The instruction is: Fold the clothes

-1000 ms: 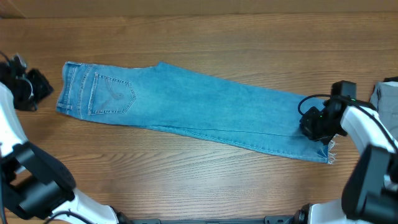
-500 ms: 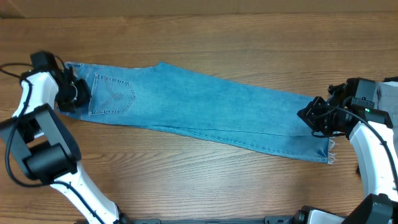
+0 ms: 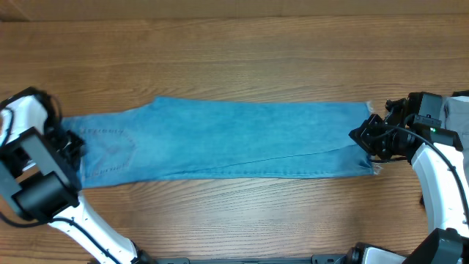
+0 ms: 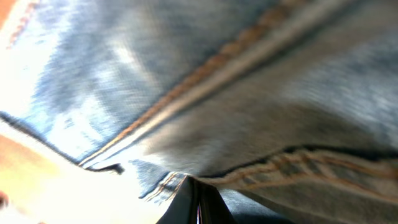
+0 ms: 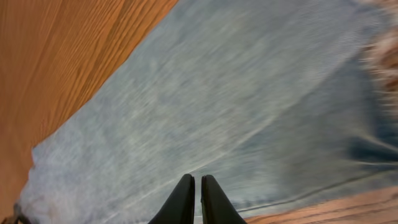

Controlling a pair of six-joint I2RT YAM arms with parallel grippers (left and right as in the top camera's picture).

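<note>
Jeans of light blue denim [image 3: 220,139] held at the waistband end on a brown wooden desk [image 3: 220,51].
Left claw [image 3: 71,144] is clamped shut on the waistband end. The jeans lie flat in one long band across the middle of the desk, legs together. Right claw [image 3: 368,139] has its fingers nearly together above the frayed hem end. A plain grey garment [image 3: 459,108] lies at the far right edge.

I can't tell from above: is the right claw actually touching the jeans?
Not touching. In the right wrist view, the right gripper, nearly shut, hovers above the jeans.
</note>
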